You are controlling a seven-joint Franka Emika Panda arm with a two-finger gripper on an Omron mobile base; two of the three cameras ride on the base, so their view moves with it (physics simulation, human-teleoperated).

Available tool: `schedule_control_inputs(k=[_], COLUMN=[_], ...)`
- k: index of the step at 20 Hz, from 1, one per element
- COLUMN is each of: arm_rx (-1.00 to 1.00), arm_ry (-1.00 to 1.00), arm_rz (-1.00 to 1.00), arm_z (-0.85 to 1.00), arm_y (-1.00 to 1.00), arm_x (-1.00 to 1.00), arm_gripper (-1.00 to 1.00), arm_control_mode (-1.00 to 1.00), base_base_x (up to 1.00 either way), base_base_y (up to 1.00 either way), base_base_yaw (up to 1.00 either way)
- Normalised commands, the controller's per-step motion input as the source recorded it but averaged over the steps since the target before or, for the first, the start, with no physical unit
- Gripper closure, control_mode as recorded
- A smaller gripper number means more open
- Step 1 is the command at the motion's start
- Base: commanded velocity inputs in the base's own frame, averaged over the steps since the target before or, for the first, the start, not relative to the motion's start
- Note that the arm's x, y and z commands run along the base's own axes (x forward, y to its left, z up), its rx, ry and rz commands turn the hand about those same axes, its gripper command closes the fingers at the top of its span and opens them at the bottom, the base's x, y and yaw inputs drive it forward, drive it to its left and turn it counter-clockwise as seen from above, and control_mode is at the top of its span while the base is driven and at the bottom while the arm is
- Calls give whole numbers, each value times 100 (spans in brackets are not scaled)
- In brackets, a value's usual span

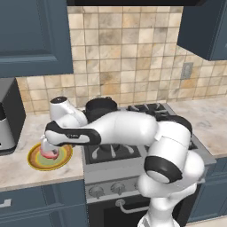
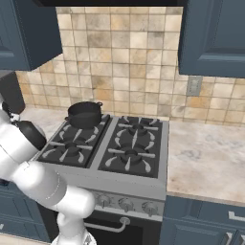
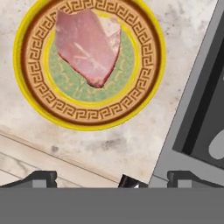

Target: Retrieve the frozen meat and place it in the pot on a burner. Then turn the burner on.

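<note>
On the beige marbled counter [image 1: 26,177] left of the black gas stove [image 2: 110,148], a round yellow-rimmed plate with a green centre and brown key-pattern band [image 3: 144,94] carries the frozen meat [image 3: 87,46], a pinkish-red lump with paler whitish patches, lying on the plate's green middle; directly above the plate hangs the white arm's two-finger gripper [image 3: 111,178], its dark fingertips [image 3: 41,178] spread wide apart with nothing between them, clear of the meat; in the hand view the stove's grey edge runs beside the plate; on the rear left burner stands the small round black pot with short side handles [image 2: 84,114]; silver knobs [image 2: 127,205] line the stove front.
</note>
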Motion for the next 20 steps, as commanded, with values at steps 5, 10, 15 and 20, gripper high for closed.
schedule_control_inputs(k=[5,10,15,20], arm_rx=[0,0,0,0], arm_ry=[0,0,0,0], arm_rz=[0,-1,0,0], arm_z=[-16,-19,-18,-6], arm_y=[29,28,17,4], arm_x=[16,19,16,22], arm_gripper=[-100,-100,-100,-100], arm_control_mode=[-100,-100,-100,-100], base_base_x=[0,0,0,0], base_base_y=[0,0,0,0], base_base_yaw=[0,0,0,0])
